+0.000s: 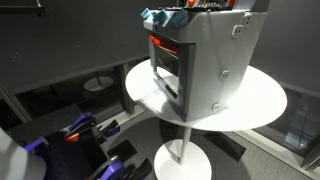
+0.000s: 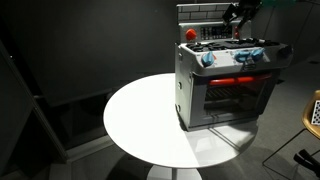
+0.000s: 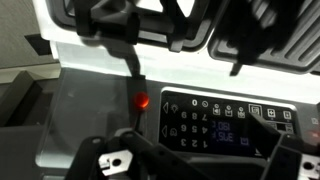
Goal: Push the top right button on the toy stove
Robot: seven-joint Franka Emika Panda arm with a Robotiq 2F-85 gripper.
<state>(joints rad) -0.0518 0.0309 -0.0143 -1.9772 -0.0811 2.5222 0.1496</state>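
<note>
The toy stove (image 2: 225, 85) is a silver-grey box with a dark-windowed door and a red-orange strip. It stands on a round white table in both exterior views (image 1: 200, 60). Blue knobs (image 2: 250, 53) line its top front edge and a red knob (image 2: 190, 34) sits at a top corner. My gripper (image 2: 240, 12) hovers over the back of the stove top, apart from it, also at the frame top (image 1: 195, 4). In the wrist view its fingers (image 3: 200, 162) look spread and empty above a dark control panel (image 3: 225, 120) with a lit red button (image 3: 143, 101).
The round white table (image 2: 140, 120) has bare surface beside the stove. A black burner grate (image 3: 150, 25) crosses the top of the wrist view. Blue and black equipment (image 1: 85, 135) sits on my stand, to the left of the table (image 1: 265, 100) in exterior view 1.
</note>
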